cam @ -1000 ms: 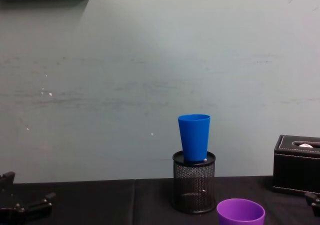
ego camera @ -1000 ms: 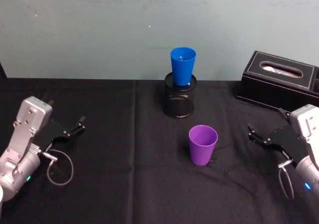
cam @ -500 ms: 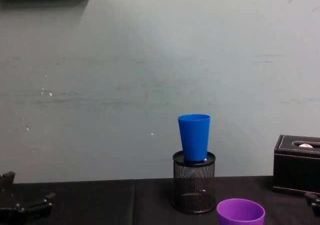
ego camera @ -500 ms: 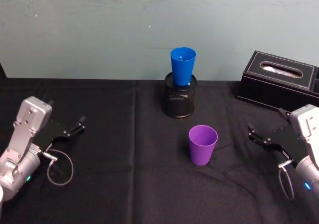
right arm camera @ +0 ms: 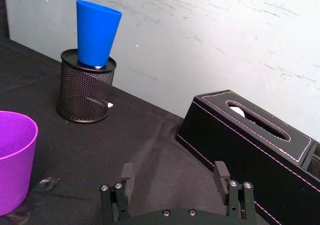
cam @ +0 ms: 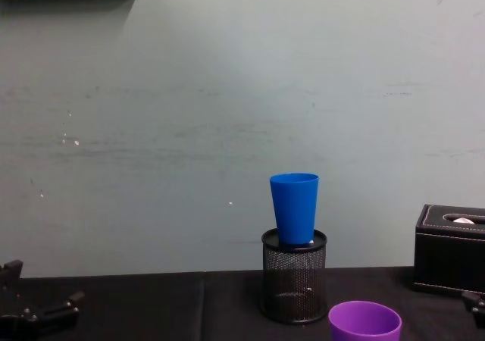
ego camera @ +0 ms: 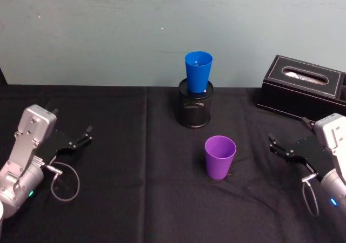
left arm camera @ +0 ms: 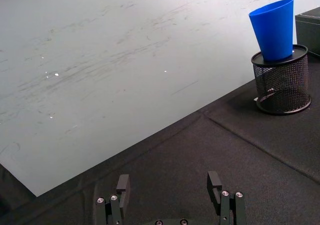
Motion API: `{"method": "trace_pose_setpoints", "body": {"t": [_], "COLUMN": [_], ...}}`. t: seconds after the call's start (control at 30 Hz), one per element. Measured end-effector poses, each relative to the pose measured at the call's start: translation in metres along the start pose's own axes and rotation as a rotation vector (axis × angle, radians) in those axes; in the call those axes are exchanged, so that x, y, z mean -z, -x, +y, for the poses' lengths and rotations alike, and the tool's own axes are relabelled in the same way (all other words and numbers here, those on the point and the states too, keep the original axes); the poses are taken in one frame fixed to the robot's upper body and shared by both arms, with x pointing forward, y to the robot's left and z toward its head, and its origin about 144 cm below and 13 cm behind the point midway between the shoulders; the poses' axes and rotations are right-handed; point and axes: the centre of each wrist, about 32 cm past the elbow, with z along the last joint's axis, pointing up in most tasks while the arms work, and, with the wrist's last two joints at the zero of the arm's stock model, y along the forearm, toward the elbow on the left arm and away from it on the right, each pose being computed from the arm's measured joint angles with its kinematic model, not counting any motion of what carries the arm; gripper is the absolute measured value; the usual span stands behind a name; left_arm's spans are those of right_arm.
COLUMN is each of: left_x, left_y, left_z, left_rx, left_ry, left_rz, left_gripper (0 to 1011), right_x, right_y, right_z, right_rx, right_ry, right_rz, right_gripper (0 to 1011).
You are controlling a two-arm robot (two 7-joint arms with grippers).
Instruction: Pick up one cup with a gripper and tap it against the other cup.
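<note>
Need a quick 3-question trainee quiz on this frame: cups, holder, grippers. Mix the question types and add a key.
1. True or false: the blue cup stands on the black cloth beside the mesh pen holder.
2. The purple cup is: A) tipped on its side; B) upright on the cloth, nothing touching it; C) stacked inside the blue cup.
3. Which gripper is nearer the purple cup, and how do its jaws stand?
Key: 1. False: it sits on the holder's top. 2. B. 3. The right gripper, jaws open; the left gripper sits farther off at the left, also open.
</note>
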Motion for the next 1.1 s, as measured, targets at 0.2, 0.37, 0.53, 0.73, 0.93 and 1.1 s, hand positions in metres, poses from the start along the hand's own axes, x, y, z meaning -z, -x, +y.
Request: {"method": "trace_pose_setpoints", "body": {"t": [0.2, 0.37, 0.53, 0.73, 0.93, 1.1], "left_x": [0.000, 0.000, 0.000, 0.000, 0.000, 0.000], "left_y": [0.000, 0.000, 0.000, 0.000, 0.000, 0.000], "left_z": [0.000, 0.000, 0.000, 0.000, 0.000, 0.000], "left_rx": [0.000, 0.000, 0.000, 0.000, 0.000, 0.000], "left_ry": [0.000, 0.000, 0.000, 0.000, 0.000, 0.000], "left_rz": [0.000, 0.000, 0.000, 0.000, 0.000, 0.000], "left_gripper": [1011, 1011, 1011, 1011, 1011, 1011], "right_x": [0.000, -0.001, -0.001, 0.001, 0.004, 0.005], "right_y": [-0.002, -0.007, -0.009, -0.006, -0.001, 0.006], "right_z": [-0.002, -0.007, -0.012, -0.018, -0.020, -0.020], "right_rx": [-0.001, -0.034, -0.083, -0.131, -0.175, -0.198], "right_ry": [-0.001, -0.002, -0.002, -0.017, -0.029, -0.031], "right_rz": [0.005, 0.032, 0.086, 0.121, 0.144, 0.159], "right_gripper": [1004, 1004, 1004, 1004, 1004, 1004]}}
